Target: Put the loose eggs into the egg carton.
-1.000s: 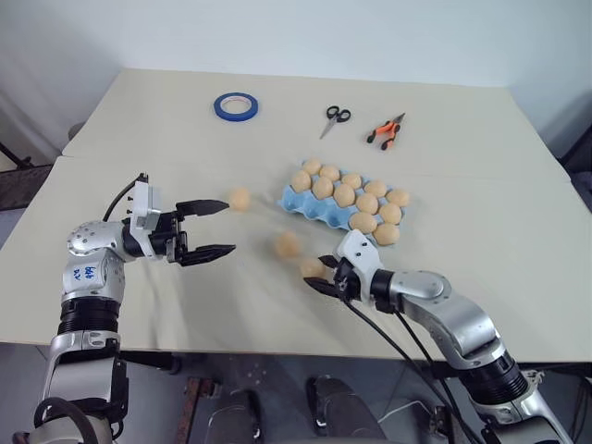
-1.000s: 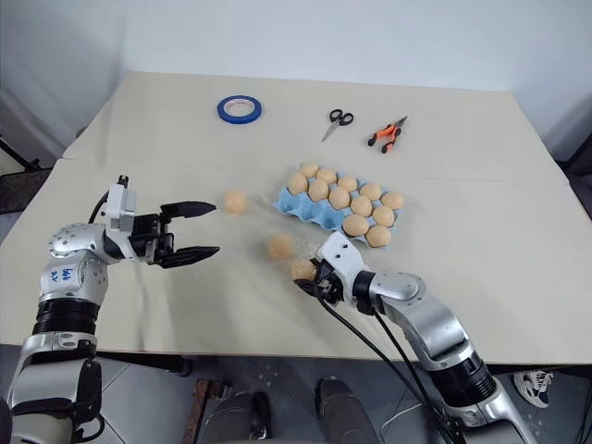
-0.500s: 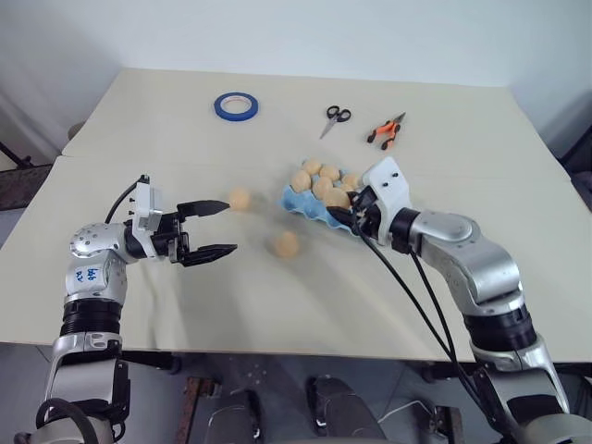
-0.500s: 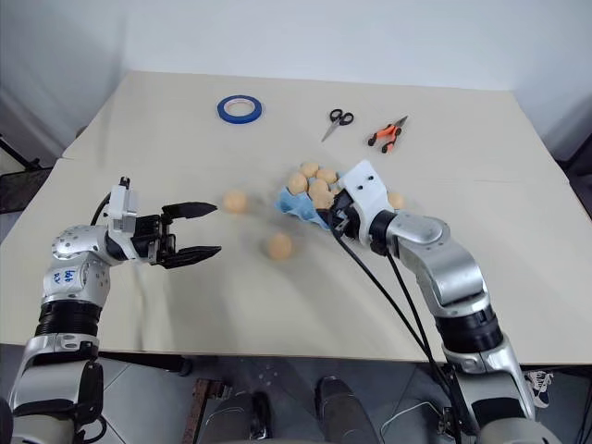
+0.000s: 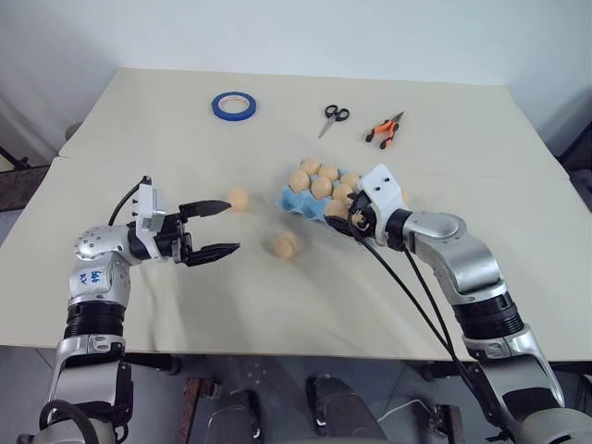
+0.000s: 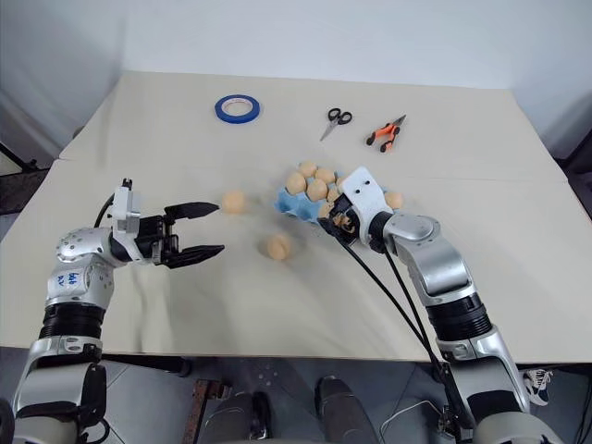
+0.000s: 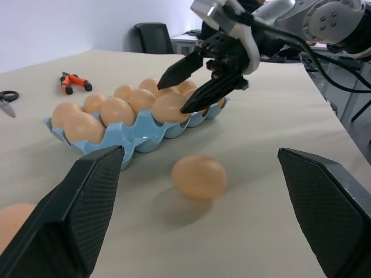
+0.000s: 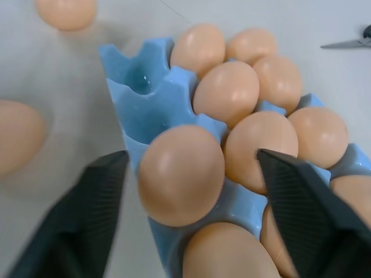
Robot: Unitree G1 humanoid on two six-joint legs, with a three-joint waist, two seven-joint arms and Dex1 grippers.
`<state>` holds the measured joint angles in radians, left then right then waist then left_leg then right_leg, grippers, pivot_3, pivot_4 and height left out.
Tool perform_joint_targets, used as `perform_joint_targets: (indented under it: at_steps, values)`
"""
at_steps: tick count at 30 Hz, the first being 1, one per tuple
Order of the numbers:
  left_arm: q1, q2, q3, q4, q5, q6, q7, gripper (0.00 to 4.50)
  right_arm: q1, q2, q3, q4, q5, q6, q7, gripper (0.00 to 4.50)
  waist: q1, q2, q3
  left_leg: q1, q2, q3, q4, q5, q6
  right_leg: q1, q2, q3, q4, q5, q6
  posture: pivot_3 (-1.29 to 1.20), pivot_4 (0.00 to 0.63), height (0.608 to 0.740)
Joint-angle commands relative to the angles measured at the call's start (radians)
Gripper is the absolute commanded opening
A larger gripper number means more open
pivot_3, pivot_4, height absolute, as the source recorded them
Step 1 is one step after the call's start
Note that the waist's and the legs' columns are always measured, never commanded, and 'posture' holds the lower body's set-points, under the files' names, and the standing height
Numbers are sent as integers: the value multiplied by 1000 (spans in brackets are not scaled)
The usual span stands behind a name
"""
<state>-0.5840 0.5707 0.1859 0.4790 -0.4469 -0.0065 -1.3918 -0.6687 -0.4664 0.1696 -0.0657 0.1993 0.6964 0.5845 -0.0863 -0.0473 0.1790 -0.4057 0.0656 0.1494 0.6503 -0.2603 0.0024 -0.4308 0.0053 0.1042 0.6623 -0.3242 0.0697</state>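
Observation:
The light blue egg carton [image 5: 302,201] lies at mid-table, most cups filled with tan eggs. My right gripper [image 5: 345,215] hovers open over its near left end. An egg [image 8: 181,174] sits in a cup between the spread fingers [image 8: 87,214], untouched by them. Beside it two cups at the left end are empty. Two loose eggs lie on the table left of the carton, one farther [image 5: 239,198] and one nearer [image 5: 285,244]. My left gripper [image 5: 231,225] stands open and level, left of both, holding nothing. In the left wrist view the nearer egg [image 7: 199,176] lies before the carton [image 7: 145,138].
A blue tape roll [image 5: 234,104] lies at the back left. Scissors [image 5: 334,117] and orange-handled pliers [image 5: 386,129] lie behind the carton. A seam [image 5: 166,165] crosses the table in front of them. The table's front edge [image 5: 277,351] is near.
My right gripper carried an egg from the front of the table up to the carton's near left end and opened, leaving it in a cup. The left arm stayed still.

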Motion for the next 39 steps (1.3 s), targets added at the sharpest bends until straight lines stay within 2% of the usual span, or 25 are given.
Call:
perform_joint_targets:
  at_steps: [1,3,6,10,15,19,22,24,30,33,39]
  values:
    - [5,13,20,-46,-24,4,15,4500,9,-49,-54,-101,24,15,34,4458,1,0,0,0,0,0,0,0,0,0,0,0,0,0,0,0,150,740]
    - [7,12,22,-59,-25,7,28,4500,34,-76,-90,-152,64,30,66,4458,2,0,0,0,0,0,0,0,0,0,0,0,-1,0,0,0,150,740]
    - [13,11,30,-85,-28,21,63,4500,112,-121,-215,-252,178,50,127,4458,8,0,0,0,0,-1,-1,-1,1,0,0,-1,-2,0,0,0,150,740]
    - [43,9,44,-120,-24,27,116,4500,314,-179,-378,-347,301,-82,286,4458,11,0,0,0,0,-2,-1,-2,2,2,0,-2,-4,0,0,0,150,740]
    - [103,5,72,-179,-19,30,206,4500,544,-243,-536,-358,422,-179,476,4458,7,0,0,1,0,-2,0,-3,5,4,0,-1,-4,0,1,0,150,740]
    - [186,3,104,-279,-37,48,283,4500,657,-273,-619,-337,483,-232,580,4458,0,0,0,4,0,-2,0,-3,5,6,0,-1,-2,0,2,0,150,740]
    - [269,14,127,-364,-56,70,311,4500,715,-302,-644,-328,491,-256,624,4458,0,0,0,10,0,-2,-1,-3,5,10,-1,0,-2,0,2,0,150,740]
    - [312,23,139,-405,-65,80,325,4500,736,-311,-656,-327,497,-264,634,4458,1,0,0,20,0,-3,-4,-3,4,21,-1,-1,-5,0,1,0,150,740]
    - [405,37,151,-528,-72,112,376,4500,768,-328,-681,-321,496,-282,621,4458,4,0,0,20,-1,-3,-5,-6,1,22,-3,-2,-8,0,0,0,150,740]
    - [402,14,93,-575,-34,126,428,4500,764,-327,-675,-318,488,-283,605,4458,7,0,0,19,-1,-3,-5,-7,1,22,-5,-2,-10,0,0,0,150,740]
    - [270,-81,-98,-550,91,207,579,4500,728,-312,-630,-325,479,-290,568,4458,25,0,0,18,-3,-4,-6,-7,3,23,-6,-3,-13,1,1,0,150,740]
